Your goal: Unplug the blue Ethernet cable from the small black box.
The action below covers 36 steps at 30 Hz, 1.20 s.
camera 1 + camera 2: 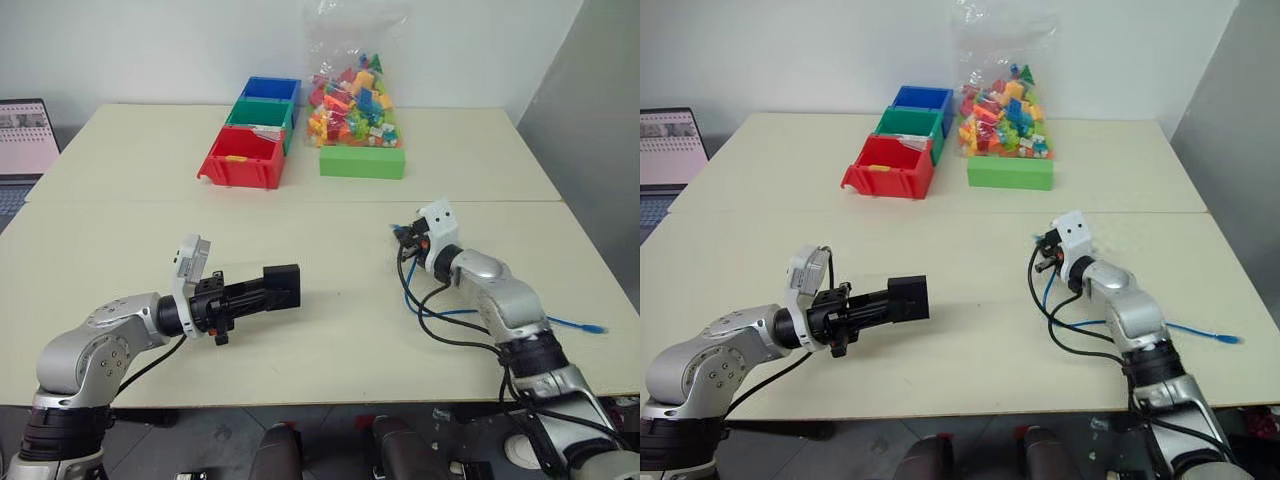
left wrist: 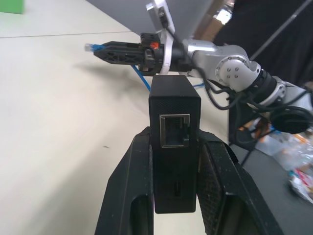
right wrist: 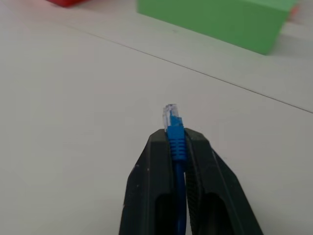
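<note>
- Left claw (image 2: 176, 196) pinched small black box (image 2: 174, 147), its port empty.
- Right claw (image 3: 178, 147) clamped blue Ethernet cable (image 3: 175, 134) plug, seemingly freed.
- Best lowered gently onto desk (image 1: 330, 330).

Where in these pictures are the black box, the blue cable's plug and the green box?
black box (image 2: 173, 147): left wrist view, on its front face beside the empty port.
blue cable's plug (image 3: 169, 115): right wrist view, on the clear tip.
green box (image 1: 362, 162): left eye view, on its front wall.

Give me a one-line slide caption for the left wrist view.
Left gripper holds the small black box, its port empty; beyond, the right gripper holds the unplugged blue Ethernet cable.
</note>
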Available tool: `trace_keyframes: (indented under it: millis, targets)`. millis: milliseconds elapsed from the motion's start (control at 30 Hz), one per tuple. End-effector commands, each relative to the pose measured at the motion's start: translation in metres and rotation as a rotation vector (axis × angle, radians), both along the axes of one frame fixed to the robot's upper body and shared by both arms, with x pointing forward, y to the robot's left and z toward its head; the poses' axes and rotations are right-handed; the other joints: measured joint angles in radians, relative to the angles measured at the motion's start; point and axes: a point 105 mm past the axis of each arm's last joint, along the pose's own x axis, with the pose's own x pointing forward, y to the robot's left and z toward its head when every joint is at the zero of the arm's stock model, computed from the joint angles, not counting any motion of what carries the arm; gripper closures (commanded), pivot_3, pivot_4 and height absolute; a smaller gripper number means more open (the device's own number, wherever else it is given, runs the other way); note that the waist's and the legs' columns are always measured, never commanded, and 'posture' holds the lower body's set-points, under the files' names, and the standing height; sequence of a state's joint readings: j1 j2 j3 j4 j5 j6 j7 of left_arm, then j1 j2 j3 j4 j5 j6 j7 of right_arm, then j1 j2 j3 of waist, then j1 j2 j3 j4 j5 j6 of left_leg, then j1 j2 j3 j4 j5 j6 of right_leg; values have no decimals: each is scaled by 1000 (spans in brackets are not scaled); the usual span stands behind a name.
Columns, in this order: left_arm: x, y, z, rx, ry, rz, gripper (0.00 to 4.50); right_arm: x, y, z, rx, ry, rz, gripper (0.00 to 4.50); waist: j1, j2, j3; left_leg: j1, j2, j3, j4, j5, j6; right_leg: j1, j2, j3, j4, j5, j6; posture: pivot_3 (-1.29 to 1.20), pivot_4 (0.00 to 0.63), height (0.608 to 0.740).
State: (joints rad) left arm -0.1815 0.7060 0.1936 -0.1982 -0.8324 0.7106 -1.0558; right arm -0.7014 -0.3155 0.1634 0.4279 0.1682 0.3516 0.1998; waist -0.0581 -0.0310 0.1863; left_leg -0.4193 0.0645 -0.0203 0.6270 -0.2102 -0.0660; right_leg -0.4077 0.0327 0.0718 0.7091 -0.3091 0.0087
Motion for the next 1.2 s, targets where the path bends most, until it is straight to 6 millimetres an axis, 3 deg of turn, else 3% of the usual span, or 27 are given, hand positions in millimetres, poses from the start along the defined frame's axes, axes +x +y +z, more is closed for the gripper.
trace_keyframes:
  millis: [33,167,233,467,567,633,800,933,1067,1200]
  targets:
    - [11,2,12,26,-93,76,3723,22,-10,18,23,-64,-128,4462,1,0,0,0,0,0,0,0,0,0,0,0,0,0,-1,0,150,740]
    - [19,2,13,35,-124,132,3723,33,-15,14,100,-25,-210,4462,1,0,0,0,0,0,0,0,0,0,0,0,0,1,-2,0,150,740]
    - [23,3,12,45,-130,163,3723,35,-16,12,120,-11,-231,3750,1,0,0,0,0,0,0,0,0,0,0,0,0,1,-2,0,150,740]
    - [29,4,13,37,-153,209,3723,36,-14,20,135,-35,-223,2044,1,0,0,0,0,0,0,0,0,0,0,0,0,1,-3,0,150,740]
    - [41,10,17,30,-200,289,3723,30,-7,36,130,-95,-151,1367,1,0,0,0,0,0,0,0,0,0,0,0,1,1,-3,0,150,740]
    - [55,20,21,47,-256,391,3723,17,9,49,110,-144,-23,962,2,0,0,0,0,0,0,0,0,0,0,0,1,1,-3,0,150,740]
    - [89,49,25,107,-394,655,3723,-45,61,65,56,-155,431,962,10,0,0,-1,0,-1,0,0,0,0,0,-1,1,1,-2,0,150,740]
    - [108,69,21,183,-486,824,3723,-88,84,71,60,-103,662,962,10,0,0,0,0,-1,0,0,0,0,0,-2,2,1,-1,0,150,740]
    - [118,78,4,236,-479,879,3723,-111,96,76,55,-57,774,962,13,0,0,-1,-1,-2,0,0,0,1,0,-3,2,1,-1,0,150,740]
    - [123,87,-23,252,-389,928,3723,-112,99,82,41,-50,774,962,15,0,0,-1,-1,-1,1,0,0,1,0,-5,1,1,-1,0,150,740]
